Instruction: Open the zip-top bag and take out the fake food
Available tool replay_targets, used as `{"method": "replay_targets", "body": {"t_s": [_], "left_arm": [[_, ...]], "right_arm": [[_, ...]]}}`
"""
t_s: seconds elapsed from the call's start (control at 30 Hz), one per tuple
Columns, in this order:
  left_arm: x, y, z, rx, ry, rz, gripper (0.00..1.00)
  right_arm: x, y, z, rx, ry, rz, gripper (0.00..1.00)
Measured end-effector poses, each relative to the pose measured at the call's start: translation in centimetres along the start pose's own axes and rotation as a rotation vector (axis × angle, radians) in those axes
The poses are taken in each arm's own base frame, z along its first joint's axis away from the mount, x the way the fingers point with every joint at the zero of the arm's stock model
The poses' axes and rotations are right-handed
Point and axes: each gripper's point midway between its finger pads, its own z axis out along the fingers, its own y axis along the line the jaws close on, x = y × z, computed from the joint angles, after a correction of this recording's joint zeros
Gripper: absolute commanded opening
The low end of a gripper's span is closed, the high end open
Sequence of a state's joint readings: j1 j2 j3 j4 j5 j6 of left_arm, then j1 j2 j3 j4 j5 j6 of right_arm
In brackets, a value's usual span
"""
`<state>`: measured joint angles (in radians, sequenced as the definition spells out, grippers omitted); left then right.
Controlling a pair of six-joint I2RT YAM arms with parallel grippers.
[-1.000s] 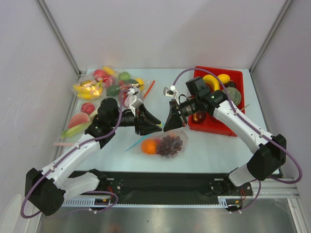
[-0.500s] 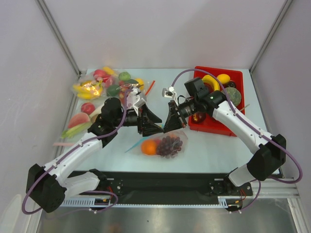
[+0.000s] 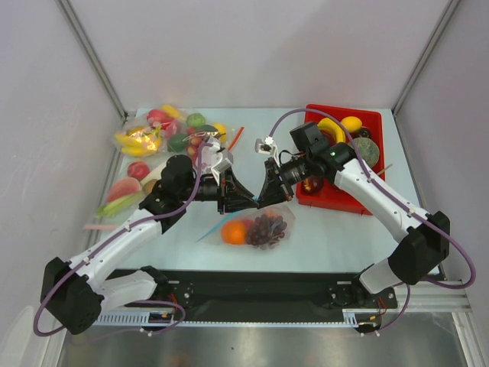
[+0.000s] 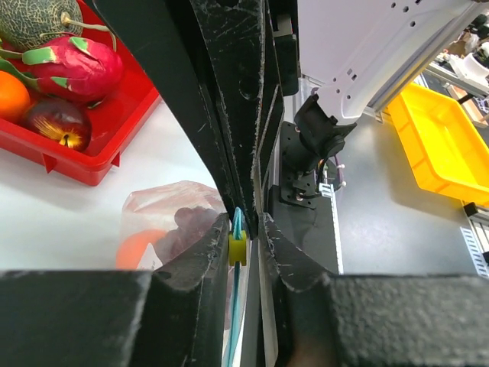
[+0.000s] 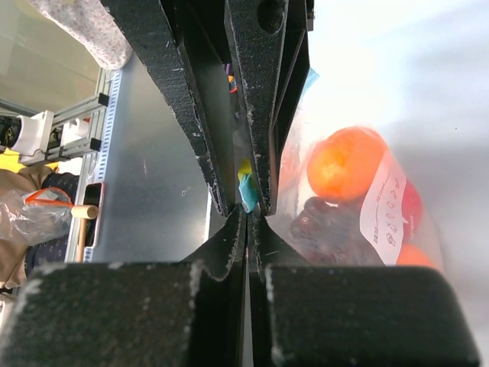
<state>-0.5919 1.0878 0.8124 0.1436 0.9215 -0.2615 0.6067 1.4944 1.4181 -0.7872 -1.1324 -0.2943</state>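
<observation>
The left gripper (image 4: 244,223)'s scuffed black fingers (image 4: 200,264) stand a sliver apart around the thin blue-green zip strip (image 4: 237,229) and its small yellow slider (image 4: 238,249). Whether they pinch it cannot be told. The right gripper (image 5: 248,220), tip to tip with it, is clamped tight on the same strip. Under both, the zip-top bag (image 3: 256,229), clear and crinkly, lies on the white table (image 3: 336,233) near the middle of its near edge. It holds the fake food (image 3: 266,228): a round orange and knobbly dark purple grapes.

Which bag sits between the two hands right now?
The zip-top bag at centre front, with orange and dark purple fruit inside; the other bags lie far left.
</observation>
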Motion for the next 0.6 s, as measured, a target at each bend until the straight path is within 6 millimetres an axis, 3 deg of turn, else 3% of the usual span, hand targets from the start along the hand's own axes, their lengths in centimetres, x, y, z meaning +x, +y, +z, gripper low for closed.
{"method": "replay_targets", "body": {"t_s": [0.33,0.6], "left_arm": [[-0.1,-0.2,-0.4,-0.015,0.000,0.010,0.00],[-0.3,-0.1,-0.6,-0.032,-0.009,0.037,0.00]], "right_arm": [[-0.1,-0.4,-0.5,0.014,-0.010,0.009,0.00],[-0.5,-1.2,-1.2,0.050,-0.046,0.023,0.00]]}}
